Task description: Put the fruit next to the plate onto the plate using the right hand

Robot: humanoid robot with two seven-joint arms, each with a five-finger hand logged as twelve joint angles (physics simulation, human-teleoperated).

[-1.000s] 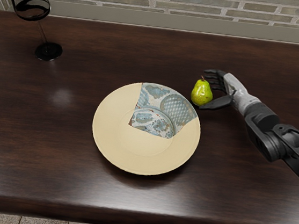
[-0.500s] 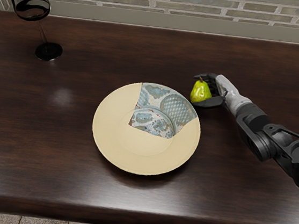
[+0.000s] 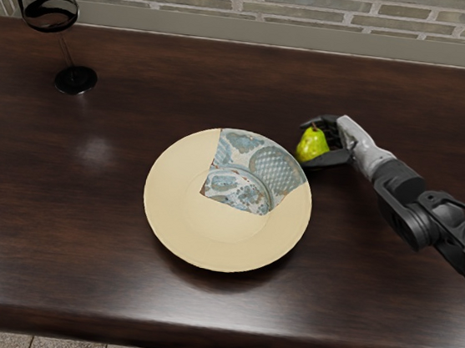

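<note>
Gripping the green pear, right hand w/ fingers curled round it, just beside far-right rim of cream plate; wine glass well apart, far-left corner of counter.

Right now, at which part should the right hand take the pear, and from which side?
At the wide lower body of the pear, from its right side. It stands upright with a narrow top, and the plate rim lies close on its left. The right hand closes on it there.
</note>
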